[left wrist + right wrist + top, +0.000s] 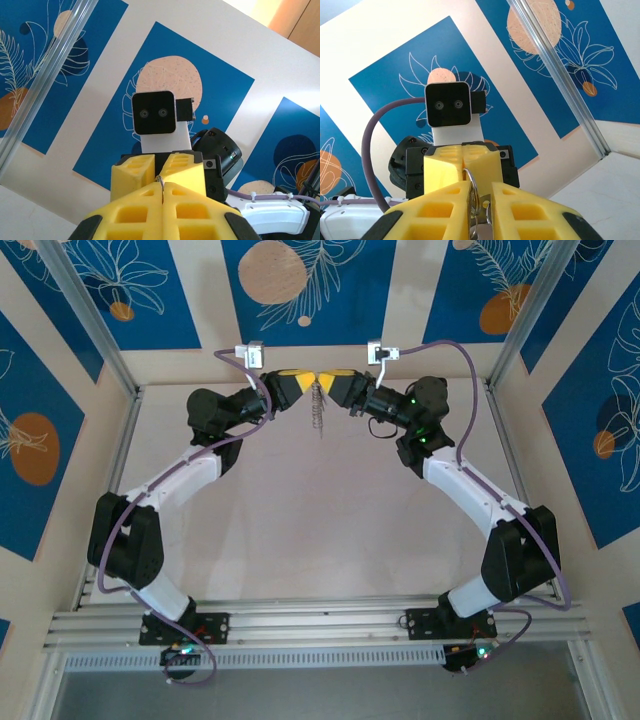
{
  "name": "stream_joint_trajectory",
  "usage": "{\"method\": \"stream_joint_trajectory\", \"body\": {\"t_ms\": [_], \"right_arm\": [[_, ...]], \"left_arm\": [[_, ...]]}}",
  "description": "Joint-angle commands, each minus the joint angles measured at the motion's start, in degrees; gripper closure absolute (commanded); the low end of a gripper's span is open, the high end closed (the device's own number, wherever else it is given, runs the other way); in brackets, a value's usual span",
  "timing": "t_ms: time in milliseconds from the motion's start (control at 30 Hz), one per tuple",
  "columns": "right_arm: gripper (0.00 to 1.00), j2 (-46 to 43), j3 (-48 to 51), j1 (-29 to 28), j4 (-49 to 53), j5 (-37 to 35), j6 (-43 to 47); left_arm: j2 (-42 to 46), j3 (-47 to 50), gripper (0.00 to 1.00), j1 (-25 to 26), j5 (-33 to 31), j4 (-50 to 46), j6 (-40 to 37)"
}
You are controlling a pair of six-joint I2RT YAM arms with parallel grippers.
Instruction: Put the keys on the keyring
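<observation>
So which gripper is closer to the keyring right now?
Left, barely: the left gripper pinches the keyring at its top; the right gripper faces it from the opposite side, jaws straddling it with a gap.

The left claw (163, 197) is clamped on a thin metal ring (161, 182), nose to nose with the right claw (162, 167).

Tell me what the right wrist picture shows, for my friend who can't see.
Two yellow robot hands meet tip to tip, the left hand pinching a grey metal ring between them. Behind the left hand is a blue wall picture.
</observation>
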State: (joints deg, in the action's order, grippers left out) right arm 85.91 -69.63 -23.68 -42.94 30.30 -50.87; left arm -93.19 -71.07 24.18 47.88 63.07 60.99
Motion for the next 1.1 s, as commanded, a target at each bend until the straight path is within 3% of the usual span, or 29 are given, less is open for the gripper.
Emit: {"method": "stream_joint_trajectory", "body": {"t_ms": [0,167,333,467,667,833,1067], "right_arm": [[0.83,1.2,-0.3,-0.4,-1.7,0.4,-0.7],[1.00,1.5,-0.8,0.1,-1.8,2.0,-0.8],[1.00,1.0,-1.3,1.8,0.1,4.4,0.2],[1.00,0.2,-3.3,4.0,7.1,7.9,4.4],[1.00,-0.2,-9.8,7.1,24.9,15.2,16.0],[1.00,1.8,-16.6,10.2,38.6,21.9,25.2],[1.00,6.7,-28.7,11.8,60.8,28.8,40.4]], "left_arm": [[-0.5,-1.3,1.00,0.7,-0.5,3.8,0.4],[-0.7,-2.0,1.00,0.9,0.4,2.9,0.3],[-0.4,-2.9,1.00,0.8,1.9,-0.3,-1.7],[0.0,-4.1,0.78,0.6,4.2,-4.3,-4.7],[1.0,-5.9,0.63,-0.6,7.4,-12.1,-10.2],[1.5,-10.1,0.58,-1.7,11.3,-26.3,-19.6],[0.9,-19.5,0.52,-2.1,14.1,-54.1,-39.4]]}}
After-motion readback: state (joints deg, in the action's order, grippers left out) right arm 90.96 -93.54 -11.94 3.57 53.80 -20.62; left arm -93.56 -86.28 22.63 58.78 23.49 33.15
